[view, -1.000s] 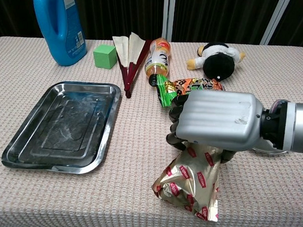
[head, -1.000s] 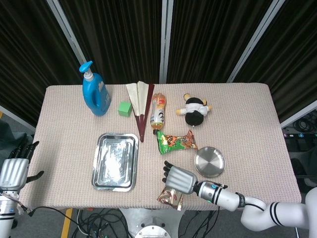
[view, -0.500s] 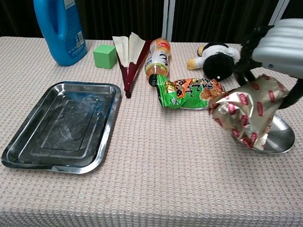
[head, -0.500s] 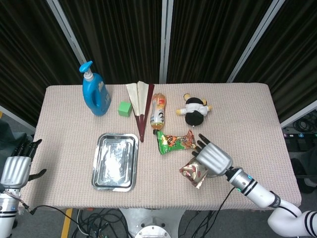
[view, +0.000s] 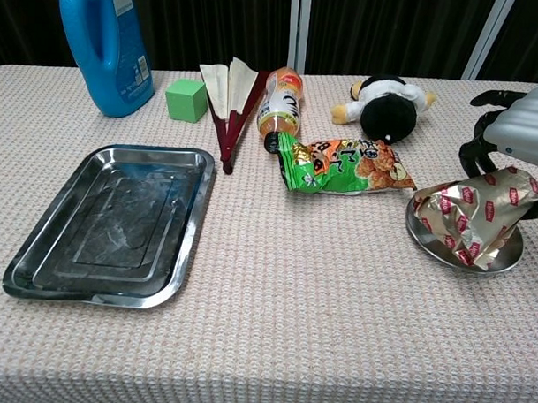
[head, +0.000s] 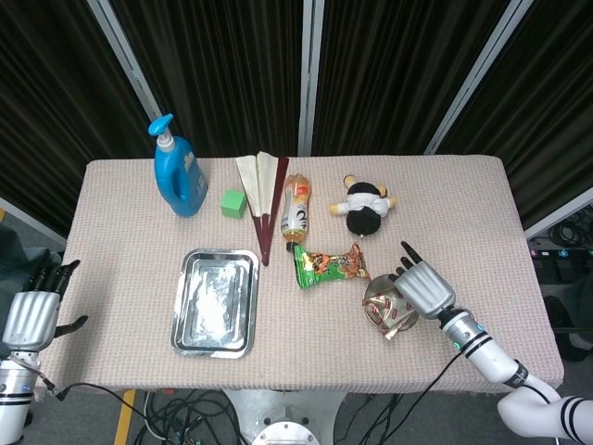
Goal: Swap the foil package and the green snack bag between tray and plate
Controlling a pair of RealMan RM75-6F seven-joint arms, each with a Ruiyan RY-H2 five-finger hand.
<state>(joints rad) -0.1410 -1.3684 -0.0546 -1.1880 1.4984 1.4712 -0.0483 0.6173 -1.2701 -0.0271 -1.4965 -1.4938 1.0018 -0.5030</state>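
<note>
Holding the foil package (view: 472, 219) by its top, the right hand (view: 519, 139) had it resting on the plate (view: 427, 235), fingers curled around the upper edge. Best practice, I judged, was to let go only once the package lay flat inside the rim. The green snack bag (view: 341, 165) lay on the table between plate and empty tray (view: 37, 273). At the table's edge, the left hand (head: 28, 315) hung with fingers loosely apart, holding nothing.

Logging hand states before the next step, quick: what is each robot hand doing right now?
Left robot hand: open, holding nothing, off the table's left edge.
Right robot hand: holding the foil package on the plate.
</note>
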